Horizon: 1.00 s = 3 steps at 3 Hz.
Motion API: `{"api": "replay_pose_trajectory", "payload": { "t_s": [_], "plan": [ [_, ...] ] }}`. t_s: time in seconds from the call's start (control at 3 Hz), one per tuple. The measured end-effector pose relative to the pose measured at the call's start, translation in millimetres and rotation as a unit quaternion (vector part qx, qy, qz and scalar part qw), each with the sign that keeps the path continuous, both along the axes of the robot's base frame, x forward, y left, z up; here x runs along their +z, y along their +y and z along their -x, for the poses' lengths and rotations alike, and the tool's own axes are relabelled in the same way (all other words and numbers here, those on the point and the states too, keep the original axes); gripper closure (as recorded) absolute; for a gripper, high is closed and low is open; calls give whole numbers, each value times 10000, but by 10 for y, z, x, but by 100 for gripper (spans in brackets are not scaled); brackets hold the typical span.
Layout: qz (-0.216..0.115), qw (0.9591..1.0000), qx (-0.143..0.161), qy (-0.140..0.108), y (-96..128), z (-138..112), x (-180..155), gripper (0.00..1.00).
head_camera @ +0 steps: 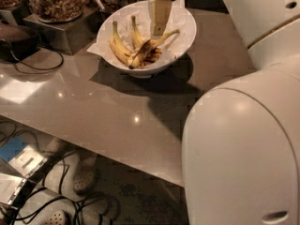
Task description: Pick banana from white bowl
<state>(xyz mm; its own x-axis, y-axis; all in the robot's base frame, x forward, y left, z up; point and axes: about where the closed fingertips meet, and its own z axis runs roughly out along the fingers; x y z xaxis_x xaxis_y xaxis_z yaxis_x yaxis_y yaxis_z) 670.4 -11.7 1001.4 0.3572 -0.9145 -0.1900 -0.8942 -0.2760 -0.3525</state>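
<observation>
We see the pincer (158, 31) hanging down into the white bowl (186, 40), its tip close to the stem end of the banana (151, 48). From this angle it reads as one pale slab, so we cannot tell whether it is open or closed, nor whether it touches the fruit. The banana lies inside the bowl on crumpled white paper (180, 11). Its thin stem points up and right toward the rim, and its dark brown bruised end lies low in the middle. Two other bananas share the bowl: a cleaner yellow curved one (118, 46) on the left and a shorter streaked one (136, 34) beside it. The bowl stands on the grey bench (93, 107), toward its far side. To the left are a jar of what look like nuts (56, 1) on a metal box (61, 34), and a black cable (40, 64). The robot's white body (243, 149) fills the right foreground.
</observation>
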Motion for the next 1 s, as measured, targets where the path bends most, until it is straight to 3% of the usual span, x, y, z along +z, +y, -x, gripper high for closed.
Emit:
{"api": "replay_pose_trajectory", "payload": {
  "t_s": [0.33, 1.0],
  "plan": [
    [57, 9999, 65, 122, 96, -23, -125, 34],
    [194, 9992, 192, 277, 256, -18, -278, 38]
  ]
}}
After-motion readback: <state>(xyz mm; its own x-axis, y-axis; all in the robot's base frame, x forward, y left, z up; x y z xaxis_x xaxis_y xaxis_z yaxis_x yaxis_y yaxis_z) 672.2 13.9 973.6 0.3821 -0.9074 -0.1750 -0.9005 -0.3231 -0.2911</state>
